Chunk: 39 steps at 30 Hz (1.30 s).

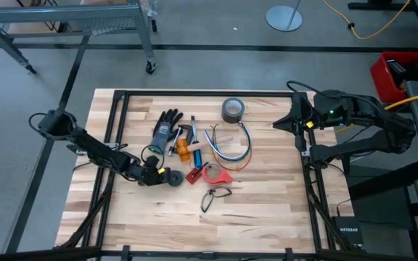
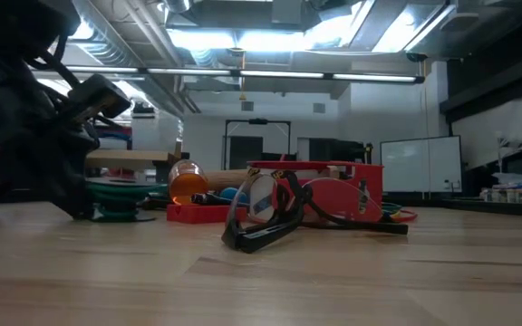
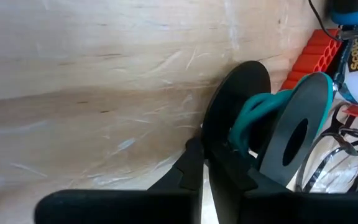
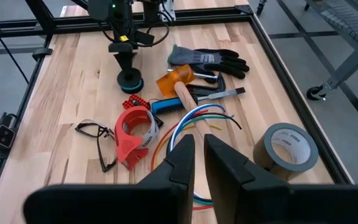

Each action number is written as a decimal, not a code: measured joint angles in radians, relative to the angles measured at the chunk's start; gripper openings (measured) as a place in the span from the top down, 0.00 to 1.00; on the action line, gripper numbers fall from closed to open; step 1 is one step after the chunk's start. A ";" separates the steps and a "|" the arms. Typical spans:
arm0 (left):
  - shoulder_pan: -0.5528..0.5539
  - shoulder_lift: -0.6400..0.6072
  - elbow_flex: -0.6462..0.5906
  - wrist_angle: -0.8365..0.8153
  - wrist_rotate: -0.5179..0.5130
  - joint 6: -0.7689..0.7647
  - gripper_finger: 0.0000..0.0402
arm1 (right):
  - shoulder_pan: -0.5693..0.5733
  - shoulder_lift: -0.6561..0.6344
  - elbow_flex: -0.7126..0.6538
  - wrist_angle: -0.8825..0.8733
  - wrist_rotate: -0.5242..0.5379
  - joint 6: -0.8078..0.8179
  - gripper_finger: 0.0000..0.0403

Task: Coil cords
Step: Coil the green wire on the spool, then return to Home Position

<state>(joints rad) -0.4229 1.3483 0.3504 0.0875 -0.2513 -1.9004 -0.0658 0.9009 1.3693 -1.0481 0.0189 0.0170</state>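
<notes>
Looking from the near edge, we see the safety glasses point(image 1: 215, 196) first, then at about nine o'clock our left gripper point(image 1: 162, 176), fingers pressed together, touching a black spool wound with teal cord point(image 1: 174, 178). We judge it could slide away if pushed. Farther, the cords point(image 1: 228, 147) lie in a loose loop beside the duct tape point(image 1: 232, 109). At three o'clock our right gripper point(image 1: 279, 124) waits, fingers nearly closed, empty.

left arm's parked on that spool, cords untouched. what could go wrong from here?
1. The left end effector sits against the black spool, away from the cords; it may drag the spool.
2. The cords lie among the hammer, tape dispenser and duct tape: snag risk.
</notes>
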 joint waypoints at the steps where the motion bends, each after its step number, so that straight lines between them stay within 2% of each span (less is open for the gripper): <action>1: 0.000 0.000 0.000 0.003 0.006 0.010 0.96 | 0.000 0.000 0.000 0.000 0.000 0.000 0.90; 5: 0.002 0.000 0.000 0.007 0.069 0.026 0.88 | 0.000 0.000 0.000 0.000 -0.001 0.000 0.90; 9: 0.002 -0.001 0.000 0.010 0.089 0.028 0.79 | 0.000 0.000 0.000 0.000 -0.002 0.000 0.90; 13: 0.012 -0.001 0.000 0.012 0.105 0.042 0.74 | 0.000 -0.001 0.000 -0.001 -0.003 0.000 0.90; 17: 0.012 -0.001 0.000 0.007 0.113 0.007 0.75 | 0.000 -0.002 0.000 -0.001 -0.003 0.000 0.90; 20: 0.013 -0.001 0.000 0.002 0.155 -0.001 0.77 | 0.000 -0.002 0.000 -0.001 -0.003 0.000 0.90; 24: 0.012 -0.006 0.000 0.001 0.225 0.052 0.80 | 0.000 -0.002 0.000 -0.001 -0.003 0.000 0.90; 30: 0.005 -0.057 -0.005 -0.018 0.237 0.194 0.84 | 0.000 -0.003 0.000 -0.004 -0.003 0.000 0.90; 34: -0.018 -0.154 -0.005 -0.009 0.157 0.302 0.87 | 0.000 -0.012 0.000 -0.003 -0.003 -0.004 0.90; 39: -0.039 -0.339 -0.004 -0.008 -0.067 0.487 0.89 | 0.000 -0.047 0.000 0.009 -0.002 -0.007 0.90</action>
<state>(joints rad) -0.4618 1.0090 0.3462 0.0795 -0.3185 -1.4139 -0.0658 0.8540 1.3697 -1.0391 0.0170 0.0096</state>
